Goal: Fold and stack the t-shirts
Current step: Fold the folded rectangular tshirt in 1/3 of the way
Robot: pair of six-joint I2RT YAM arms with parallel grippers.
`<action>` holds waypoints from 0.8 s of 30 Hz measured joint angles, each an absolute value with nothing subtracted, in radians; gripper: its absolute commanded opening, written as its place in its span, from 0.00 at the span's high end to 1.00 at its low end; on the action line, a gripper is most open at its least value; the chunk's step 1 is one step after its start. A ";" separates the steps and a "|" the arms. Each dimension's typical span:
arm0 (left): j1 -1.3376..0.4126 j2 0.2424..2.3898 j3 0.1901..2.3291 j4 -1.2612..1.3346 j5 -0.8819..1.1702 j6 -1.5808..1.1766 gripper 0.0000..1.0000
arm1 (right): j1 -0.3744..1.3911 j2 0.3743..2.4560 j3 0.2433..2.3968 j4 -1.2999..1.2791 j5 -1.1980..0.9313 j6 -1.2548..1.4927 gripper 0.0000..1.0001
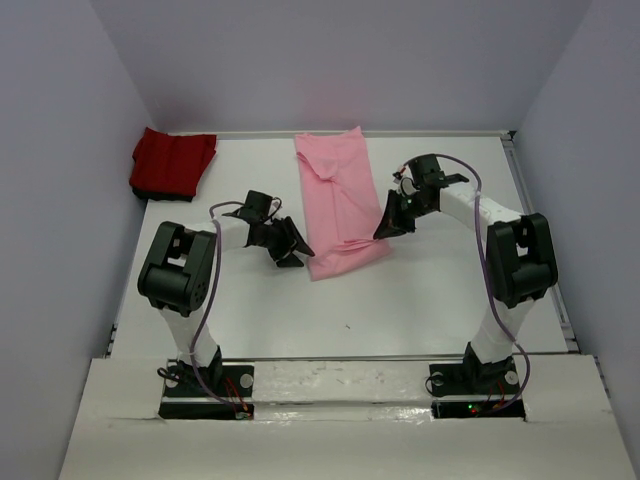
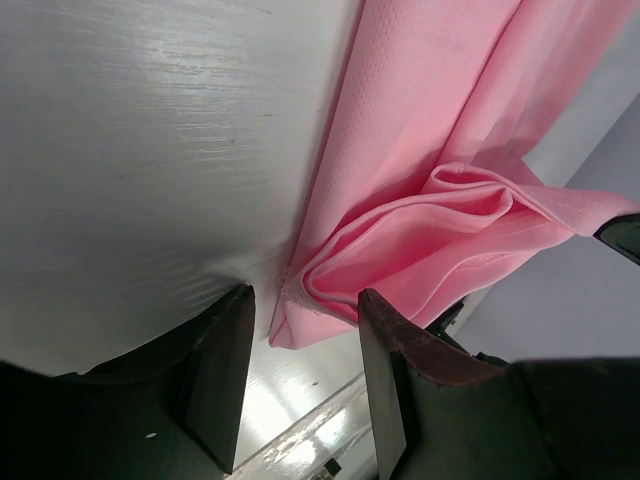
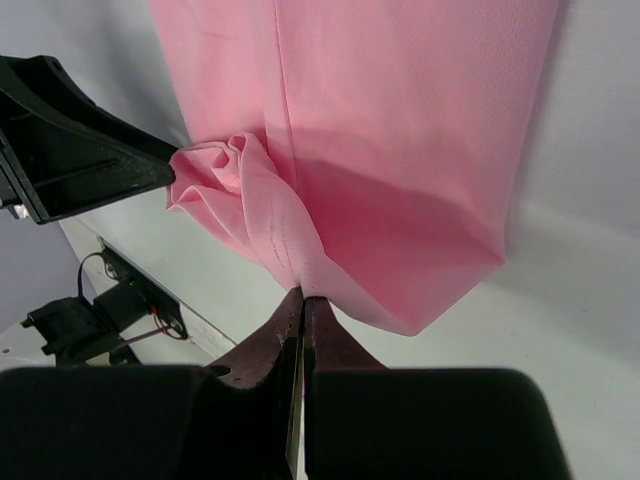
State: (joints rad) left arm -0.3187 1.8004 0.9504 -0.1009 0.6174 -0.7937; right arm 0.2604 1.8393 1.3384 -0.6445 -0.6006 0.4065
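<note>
The light pink t-shirt [image 1: 335, 200] lies in a long folded strip in the middle of the table, its near end doubled up into loose folds [image 2: 420, 240]. My right gripper [image 1: 388, 225] is shut on the near right edge of the pink shirt [image 3: 400, 150], pinching the cloth at its fingertips [image 3: 303, 298]. At the shirt's near left corner my left gripper [image 1: 290, 245] stands open, and the corner of the cloth lies just beyond the gap between its fingers [image 2: 305, 335]. The deep red t-shirt [image 1: 172, 163] sits folded in the back left corner, away from both grippers.
White walls close in the table [image 1: 430, 300] on the left, back and right. A raised white ledge [image 1: 340, 385] runs along the near edge by the arm bases. The left gripper's dark body [image 3: 70, 150] shows close to the cloth in the right wrist view.
</note>
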 measured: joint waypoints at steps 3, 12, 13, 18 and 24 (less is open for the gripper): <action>-0.319 1.801 0.952 -0.101 0.621 -0.794 0.50 | 0.258 1.842 1.342 -0.644 -0.602 0.406 1.00; -0.319 1.821 0.973 -0.096 0.630 -0.785 0.89 | 0.256 1.843 1.346 -0.644 -0.602 0.406 1.00; -0.319 1.821 0.973 -0.096 0.631 -0.785 0.89 | 0.256 1.843 1.346 -0.644 -0.602 0.406 1.00; -0.319 1.821 0.974 -0.096 0.637 -0.784 1.00 | 0.256 1.843 1.346 -0.644 -0.602 0.407 1.00; -0.319 1.822 0.984 -0.102 0.640 -0.781 1.00 | 0.256 1.849 1.346 -0.644 -0.602 0.407 1.00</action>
State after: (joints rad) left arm -0.3187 1.8225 0.9844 -0.1017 0.6399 -0.7811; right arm 0.2562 1.8488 1.3460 -0.6441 -0.6018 0.4068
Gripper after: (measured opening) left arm 0.011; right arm 0.028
